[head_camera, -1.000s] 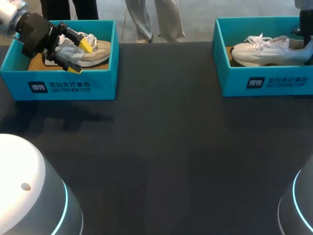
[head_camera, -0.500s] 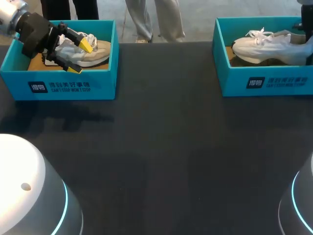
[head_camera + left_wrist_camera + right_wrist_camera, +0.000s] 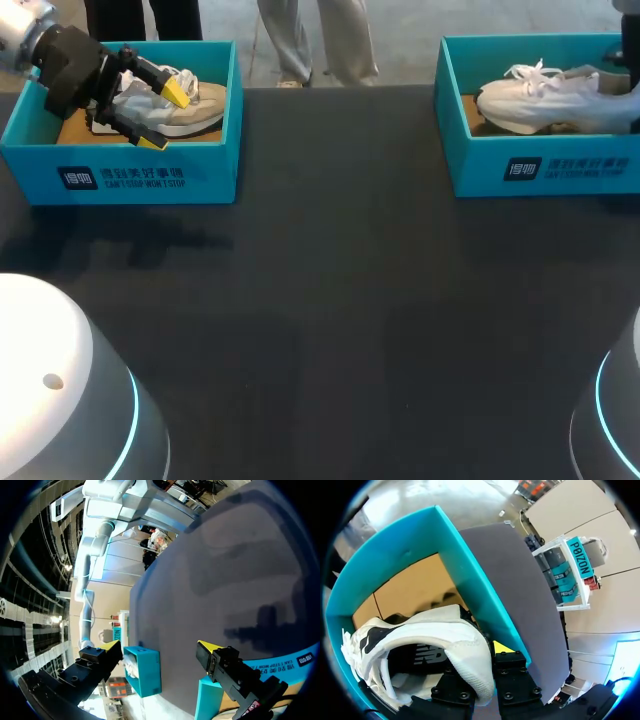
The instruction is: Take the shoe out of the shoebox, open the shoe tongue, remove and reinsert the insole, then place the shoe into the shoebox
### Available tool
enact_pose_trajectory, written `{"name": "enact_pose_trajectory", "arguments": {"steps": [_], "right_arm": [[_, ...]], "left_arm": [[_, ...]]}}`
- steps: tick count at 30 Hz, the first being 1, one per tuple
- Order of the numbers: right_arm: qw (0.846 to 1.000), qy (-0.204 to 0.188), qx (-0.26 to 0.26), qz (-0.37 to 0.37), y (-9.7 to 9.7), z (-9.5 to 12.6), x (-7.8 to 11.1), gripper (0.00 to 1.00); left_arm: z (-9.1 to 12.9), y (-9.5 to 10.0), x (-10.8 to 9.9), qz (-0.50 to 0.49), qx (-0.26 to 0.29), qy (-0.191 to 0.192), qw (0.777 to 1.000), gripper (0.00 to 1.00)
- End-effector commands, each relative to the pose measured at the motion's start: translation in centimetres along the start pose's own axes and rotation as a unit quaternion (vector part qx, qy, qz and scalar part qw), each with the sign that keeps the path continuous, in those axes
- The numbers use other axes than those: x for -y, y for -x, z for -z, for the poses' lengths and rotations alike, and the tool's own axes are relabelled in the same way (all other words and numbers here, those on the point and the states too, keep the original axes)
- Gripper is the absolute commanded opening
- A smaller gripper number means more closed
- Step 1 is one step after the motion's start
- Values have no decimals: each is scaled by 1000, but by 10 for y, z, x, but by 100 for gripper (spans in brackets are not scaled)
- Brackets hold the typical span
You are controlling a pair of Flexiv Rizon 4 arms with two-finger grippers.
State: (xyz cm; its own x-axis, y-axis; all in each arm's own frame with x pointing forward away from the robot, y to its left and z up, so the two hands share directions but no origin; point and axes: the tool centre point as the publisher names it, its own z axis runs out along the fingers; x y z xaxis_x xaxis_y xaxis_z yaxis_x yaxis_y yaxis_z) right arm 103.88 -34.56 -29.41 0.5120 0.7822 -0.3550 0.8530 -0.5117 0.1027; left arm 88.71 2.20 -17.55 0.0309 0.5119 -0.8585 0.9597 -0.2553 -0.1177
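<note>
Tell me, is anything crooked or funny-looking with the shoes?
Only the white shoe: it isn't lying flat in the right shoebox. The right gripper pinches its heel, so it looks lifted off the box floor. The beige shoe lies normally in the left shoebox.

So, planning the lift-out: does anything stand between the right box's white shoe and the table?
Only the teal cardboard shoebox's front wall; the white lace-up shoe, in the right gripper, sits behind it.
</note>
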Motion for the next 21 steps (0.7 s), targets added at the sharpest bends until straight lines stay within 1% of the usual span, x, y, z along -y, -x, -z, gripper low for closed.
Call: {"name": "enact_pose_trajectory", "arguments": {"steps": [1,21], "right_arm": [[1000,12,-7,4,7,2,8,0],[998,31,2,50,11,-2,24,0]], "left_arm": [[0,0,1,0,-2,1,1000,100],[0,0,1,0,-2,1,1000,100]]}}
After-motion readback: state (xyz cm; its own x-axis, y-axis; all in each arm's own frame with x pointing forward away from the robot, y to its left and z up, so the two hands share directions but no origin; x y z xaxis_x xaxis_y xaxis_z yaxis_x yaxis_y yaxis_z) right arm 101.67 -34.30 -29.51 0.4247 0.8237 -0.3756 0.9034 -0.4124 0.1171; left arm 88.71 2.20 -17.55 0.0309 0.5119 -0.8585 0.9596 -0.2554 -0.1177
